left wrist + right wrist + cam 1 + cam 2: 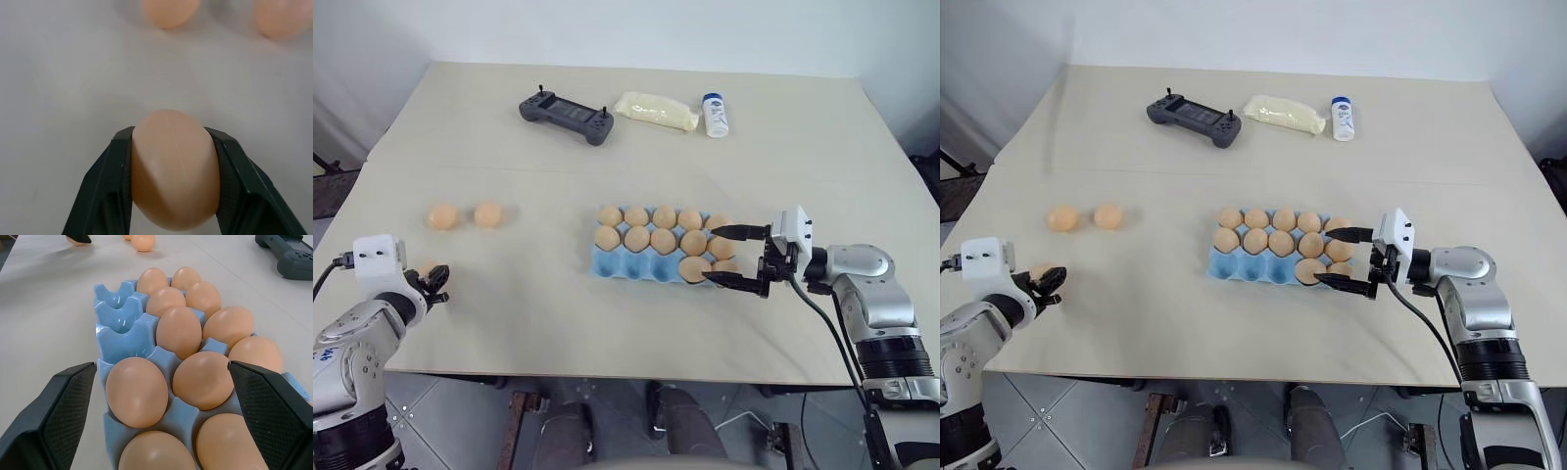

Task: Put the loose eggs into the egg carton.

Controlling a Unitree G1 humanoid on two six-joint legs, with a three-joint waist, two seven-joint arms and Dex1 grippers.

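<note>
My left gripper is shut on one of the loose eggs, light orange-tan, down at the table's near left edge. Two more loose eggs lie side by side on the table just beyond it. The light blue egg carton sits at centre right and holds several eggs. Its front row has three vacant cups at the left. My right gripper is open at the carton's right end, one finger on each side of the end eggs, holding nothing.
A dark grey controller, a pale yellow plastic bag and a white bottle with a blue cap lie along the far side of the table. The table's front edge runs close under both grippers.
</note>
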